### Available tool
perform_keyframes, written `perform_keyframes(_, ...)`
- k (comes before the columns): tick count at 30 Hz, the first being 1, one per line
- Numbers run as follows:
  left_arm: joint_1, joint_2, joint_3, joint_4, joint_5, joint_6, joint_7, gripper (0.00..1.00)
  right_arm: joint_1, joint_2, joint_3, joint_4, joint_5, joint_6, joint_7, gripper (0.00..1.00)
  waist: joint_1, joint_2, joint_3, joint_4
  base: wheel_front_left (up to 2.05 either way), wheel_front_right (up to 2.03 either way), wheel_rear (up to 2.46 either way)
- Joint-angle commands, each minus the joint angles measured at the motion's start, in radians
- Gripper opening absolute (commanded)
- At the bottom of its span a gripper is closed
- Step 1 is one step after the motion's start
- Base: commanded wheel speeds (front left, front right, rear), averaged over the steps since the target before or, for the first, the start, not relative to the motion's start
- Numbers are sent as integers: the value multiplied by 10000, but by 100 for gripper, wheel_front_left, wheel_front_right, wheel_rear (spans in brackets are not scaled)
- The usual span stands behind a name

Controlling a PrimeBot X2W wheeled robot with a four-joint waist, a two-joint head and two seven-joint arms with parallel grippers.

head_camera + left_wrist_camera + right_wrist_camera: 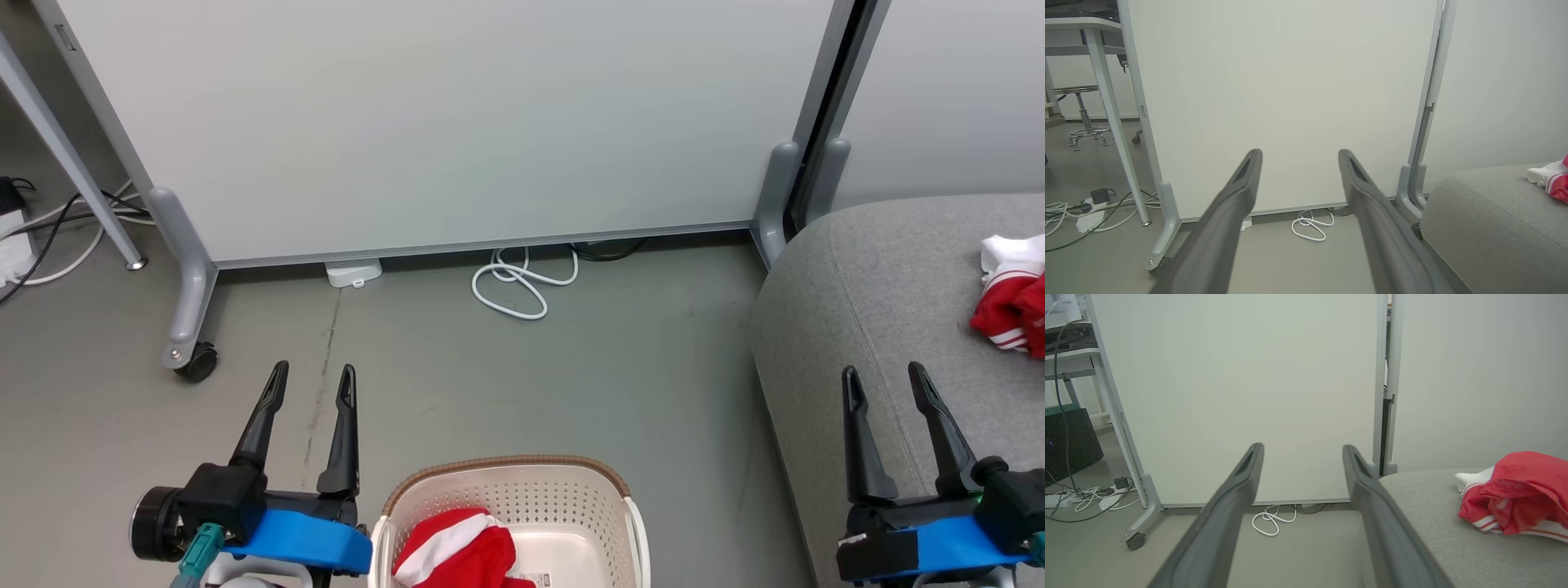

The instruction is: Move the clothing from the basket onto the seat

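Status, by judgement: task part done, with the next pick-up not yet begun. The first garment [1008, 306], red with white striped trim, lies crumpled on the seat [865, 269], well to the right of the basket [506, 465]. The second garment [461, 545], red with a broad white band, sits bunched inside the basket against its left wall. The head view cuts off the basket's near half, so whether more fabric lies under it cannot be told. The left tool [315, 367] hangs just left of the basket over the floor [653, 367], fingers spread and empty. The right tool [883, 371] stands well right of the basket over the seat's front edge, likewise spread and empty. The next move appears to call for one tool, probably the left as the nearer, to swing over the rim, descend into the basket and pinch a fold of the second garment, then lift it clear of the wall before carrying it right to the seat. Materials: the garments look like thin, limp, slightly glossy cloth that should drape and may snag on the rim. The basket is rigid cream plastic, oval, with perforated sides and a brown woven-look rim. The seat is grey textured upholstery, rounded at the corner, with a seam line. Beyond the basket, a coiled white cable [518, 286] lies at the foot of a smooth pale partition panel [457, 122].
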Motion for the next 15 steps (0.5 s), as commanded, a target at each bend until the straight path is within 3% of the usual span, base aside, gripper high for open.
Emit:
perform_keyframes(1, 74, -31, 71, -9, 58, -33, -27, 100, 135, 39, -33, 26, 72, 5, -10, 100, 1, -1, -29, 40, 0, 0, 0)
perform_keyframes(15, 147, -221, 258, 124, 279, -209, -27, 100, 129, 54, 349, 181, 153, 5, -10, 100, 1, -1, -40, 115, 0, 0, 0)
